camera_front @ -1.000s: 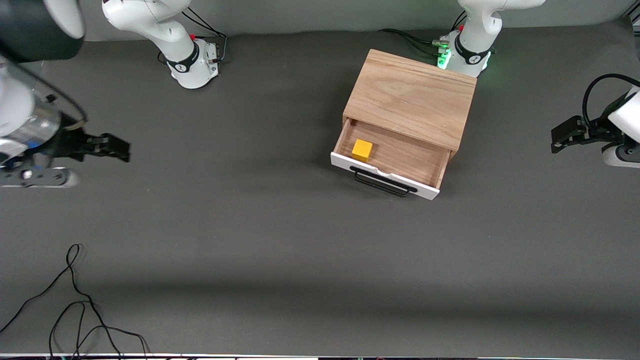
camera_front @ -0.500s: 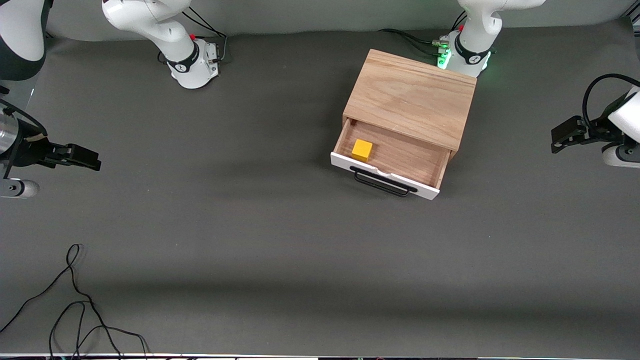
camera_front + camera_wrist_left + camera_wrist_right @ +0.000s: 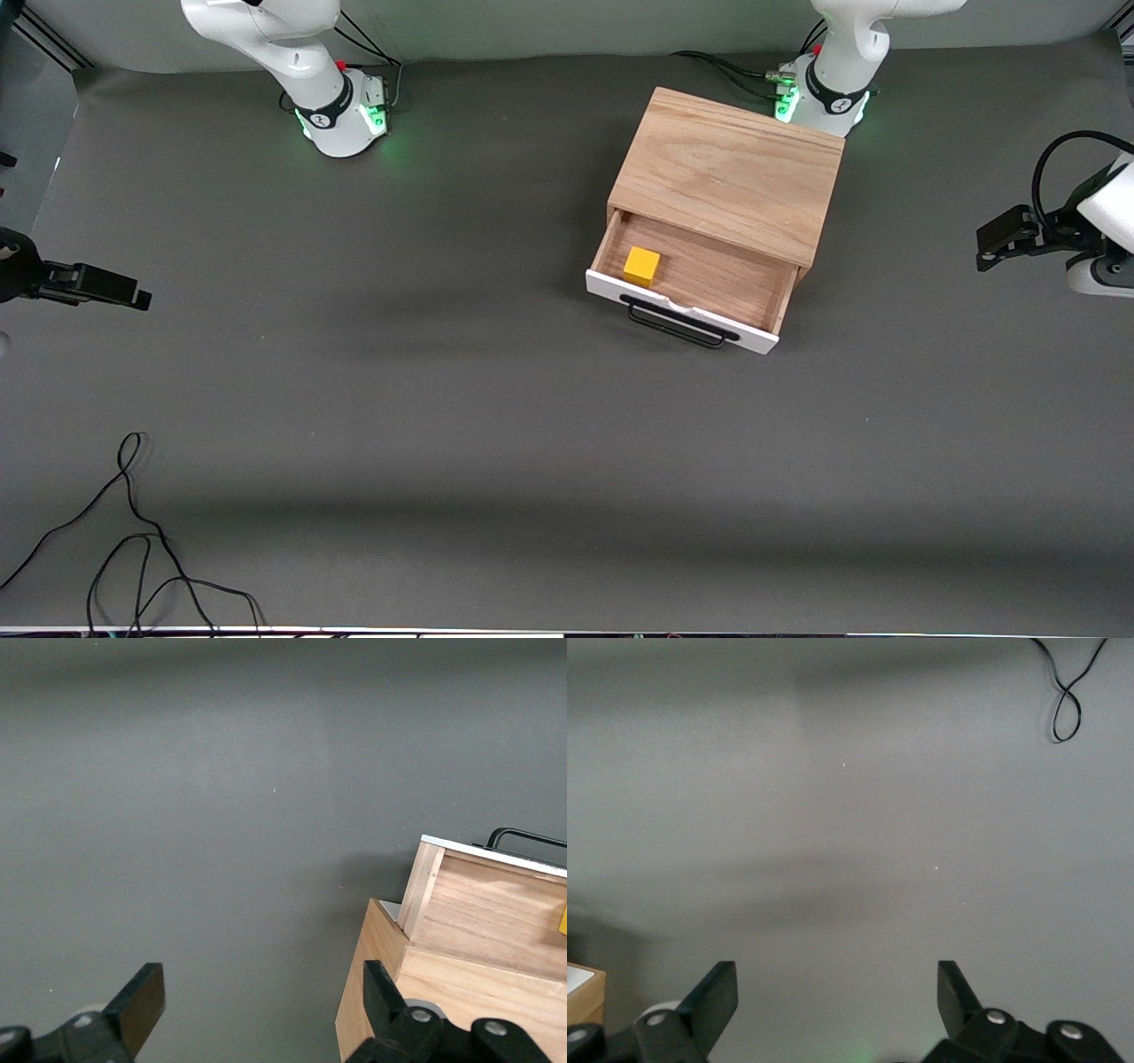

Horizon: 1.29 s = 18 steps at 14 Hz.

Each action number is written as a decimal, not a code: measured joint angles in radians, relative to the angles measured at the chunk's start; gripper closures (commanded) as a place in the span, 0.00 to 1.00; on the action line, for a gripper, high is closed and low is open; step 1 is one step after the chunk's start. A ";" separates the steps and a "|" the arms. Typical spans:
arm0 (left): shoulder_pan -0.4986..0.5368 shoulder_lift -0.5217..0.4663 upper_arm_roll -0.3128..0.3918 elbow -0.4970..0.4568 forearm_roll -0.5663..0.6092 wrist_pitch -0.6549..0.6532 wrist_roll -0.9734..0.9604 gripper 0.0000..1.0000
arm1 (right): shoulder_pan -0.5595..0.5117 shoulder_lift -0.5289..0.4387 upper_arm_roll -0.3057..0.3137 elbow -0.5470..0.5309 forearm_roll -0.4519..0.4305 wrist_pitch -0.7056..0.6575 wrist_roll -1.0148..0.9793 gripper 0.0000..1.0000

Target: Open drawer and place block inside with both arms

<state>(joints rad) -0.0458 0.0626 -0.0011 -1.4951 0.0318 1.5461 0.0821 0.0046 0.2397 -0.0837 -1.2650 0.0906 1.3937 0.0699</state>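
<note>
The oak-grain box stands close to the left arm's base. Its white-fronted drawer with the black bar handle is pulled open toward the front camera. The yellow block sits inside the drawer, in the corner toward the right arm's end, close to the drawer front. My left gripper hangs open and empty over the table's left-arm end, apart from the box. In the left wrist view the gripper is open, with the box and drawer side beside it. My right gripper is over the table's right-arm end; the right wrist view shows it open and empty.
A loose black cable lies on the grey mat near the front camera at the right arm's end; it also shows in the right wrist view. The arm bases stand along the table's edge farthest from the front camera.
My right arm has drawn back toward its end of the table, its gripper now at the view's edge, and its base now glows green. The left arm, drawer and block have not moved.
</note>
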 measured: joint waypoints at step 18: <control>0.000 0.000 0.000 0.000 0.000 -0.001 0.000 0.00 | -0.099 -0.239 0.108 -0.228 -0.044 0.105 -0.001 0.00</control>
<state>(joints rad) -0.0458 0.0626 -0.0009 -1.4952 0.0318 1.5448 0.0821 -0.0945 0.0007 0.0248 -1.4930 0.0469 1.4991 0.0694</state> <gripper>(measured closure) 0.000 0.000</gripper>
